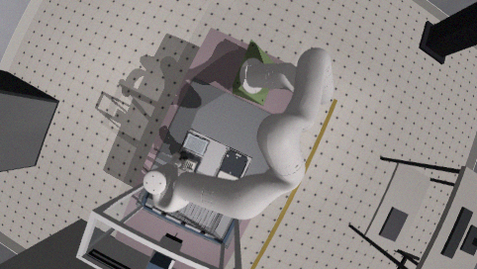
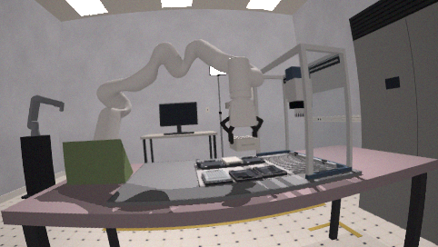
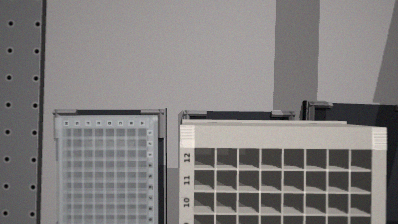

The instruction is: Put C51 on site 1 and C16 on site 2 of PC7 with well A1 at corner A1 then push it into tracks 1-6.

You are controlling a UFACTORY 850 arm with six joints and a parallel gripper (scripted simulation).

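C51 (image 2: 243,143), the deep-well block, hangs clamped between the gripper (image 2: 242,131) fingers, lifted off the table (image 2: 373,159) and above the row of nests. Looks like the carry to site 1. Directly below and to one side of the gripper sits the 96-well plate C15 (image 3: 107,167) in its nest. Next, I'd say, swing over PC7 (image 2: 259,172) and lower it flat, A1 corner matched.

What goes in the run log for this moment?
gripper: shut on deep-well block C51 | block: lifted above nests | 96-well plate C15: in nest
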